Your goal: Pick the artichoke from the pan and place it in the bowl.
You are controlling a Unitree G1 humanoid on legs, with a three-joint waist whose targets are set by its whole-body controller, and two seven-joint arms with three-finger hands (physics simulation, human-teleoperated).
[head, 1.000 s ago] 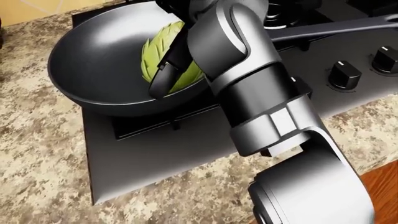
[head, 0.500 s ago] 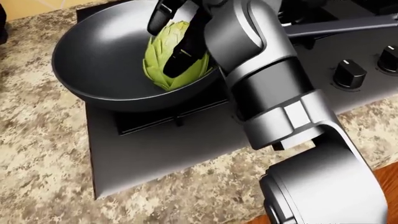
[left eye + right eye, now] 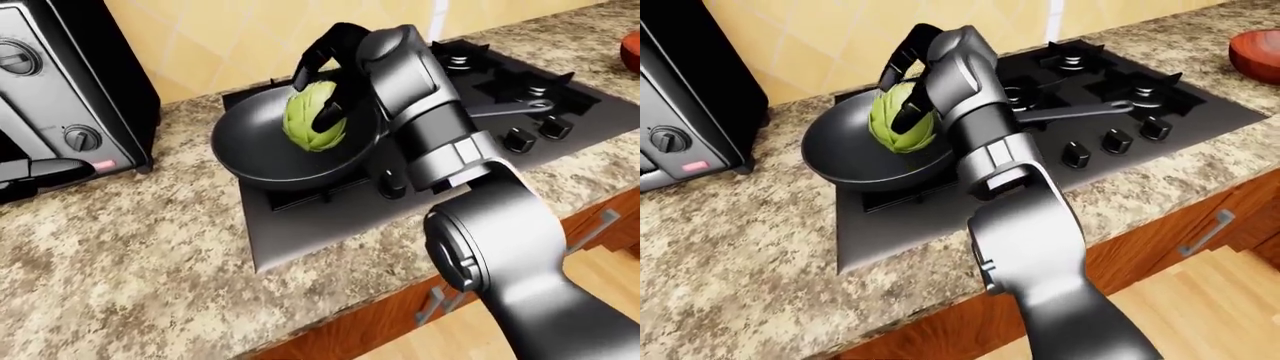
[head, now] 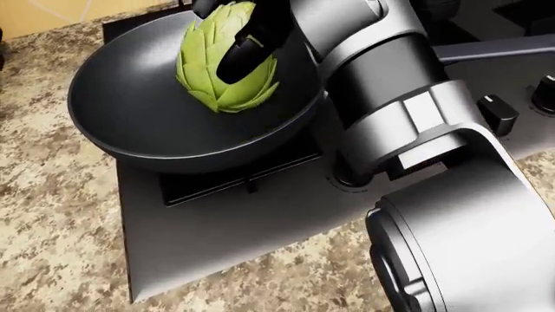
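The green artichoke hangs just above the inside of the black pan, which stands on the black stove. My right hand is shut on the artichoke, with dark fingers wrapped over its top and side. The right arm fills the right half of the head view. A red bowl sits on the counter at the far right edge of the right-eye view. My left hand does not show.
The pan's long handle points right across the burners. Stove knobs line the stove's near edge. A black toaster oven stands at the left on the speckled counter. A yellow tiled wall rises behind.
My right hand's fingers have closed round the artichoke and raised it off the pan's bottom. The view has shifted a little with the arm.
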